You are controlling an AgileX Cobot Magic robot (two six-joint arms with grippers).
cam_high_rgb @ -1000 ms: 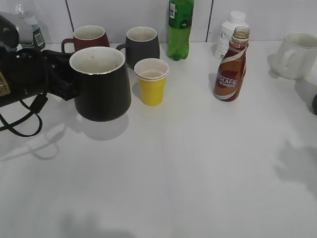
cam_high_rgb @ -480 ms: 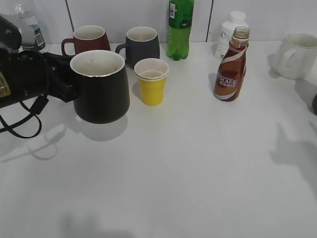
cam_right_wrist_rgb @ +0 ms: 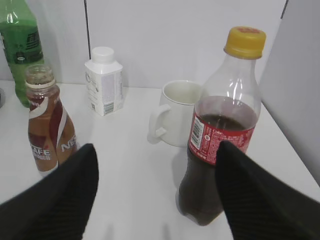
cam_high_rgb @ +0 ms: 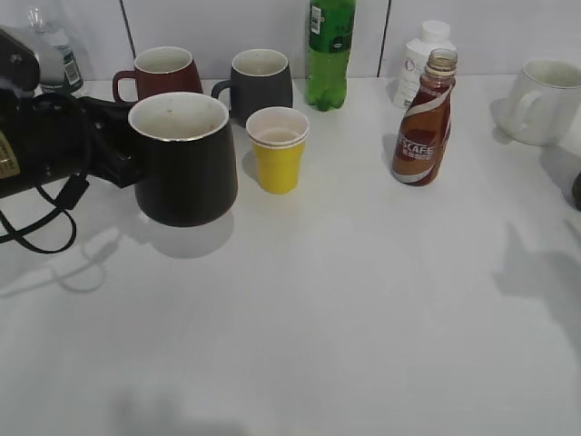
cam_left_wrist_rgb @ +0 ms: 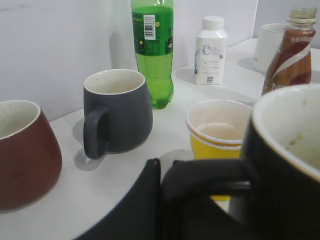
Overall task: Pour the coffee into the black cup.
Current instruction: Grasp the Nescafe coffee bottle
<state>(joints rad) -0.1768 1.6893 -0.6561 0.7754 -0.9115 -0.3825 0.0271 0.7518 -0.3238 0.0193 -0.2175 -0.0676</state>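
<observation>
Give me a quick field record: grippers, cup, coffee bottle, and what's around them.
left gripper: shut on the black cup's handle
black cup: upright, looks empty
right gripper: open, holding nothing, cola bottle just ahead
coffee bottle: upright on the table, uncapped, untouched
near the cup: yellow paper cup, grey mug, maroon mug

A: What's closest to the lens?

B: The black cup [cam_left_wrist_rgb: 290, 165], its handle [cam_left_wrist_rgb: 205, 181] clamped in the left gripper [cam_left_wrist_rgb: 160, 192] (only dark finger edges show).

A: And behind it?

B: A yellow cup [cam_left_wrist_rgb: 217, 137] just beside it, then a grey mug [cam_left_wrist_rgb: 117, 112] and maroon mug [cam_left_wrist_rgb: 25, 155]. Farther back: green bottle [cam_left_wrist_rgb: 152, 50], white bottle [cam_left_wrist_rgb: 210, 50], coffee [cam_left_wrist_rgb: 292, 50], white mug [cam_left_wrist_rgb: 267, 47].
</observation>
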